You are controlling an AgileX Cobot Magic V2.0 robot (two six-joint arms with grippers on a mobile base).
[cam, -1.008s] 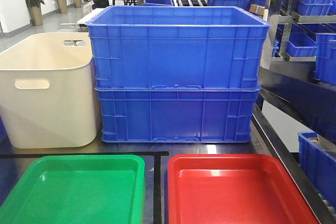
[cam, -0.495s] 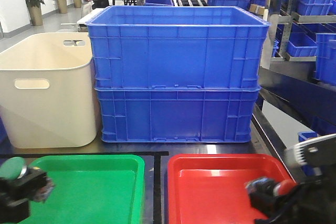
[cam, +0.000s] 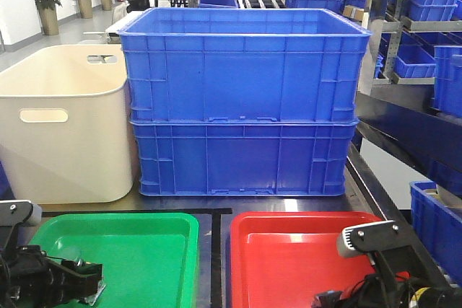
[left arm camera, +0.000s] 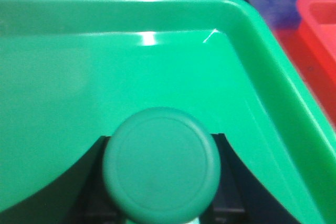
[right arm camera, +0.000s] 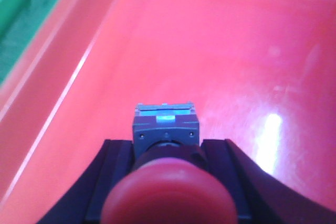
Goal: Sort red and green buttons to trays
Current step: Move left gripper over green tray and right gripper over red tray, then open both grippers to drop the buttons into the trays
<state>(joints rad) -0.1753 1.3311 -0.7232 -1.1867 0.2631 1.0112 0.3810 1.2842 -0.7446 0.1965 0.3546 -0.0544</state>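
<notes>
Gripping green button (left arm camera: 161,167), tool fingers cropped

Two trays (cam: 209,229) lie side by side before stacked crates (cam: 244,99).

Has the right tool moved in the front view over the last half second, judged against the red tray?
Yes. The right tool has dropped lower over the red tray, toward the bottom edge of the view, still gripping the red button.

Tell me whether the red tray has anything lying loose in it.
Nothing loose shows. The red tray looks bare; the red button is gripped above it by the right gripper.
</notes>
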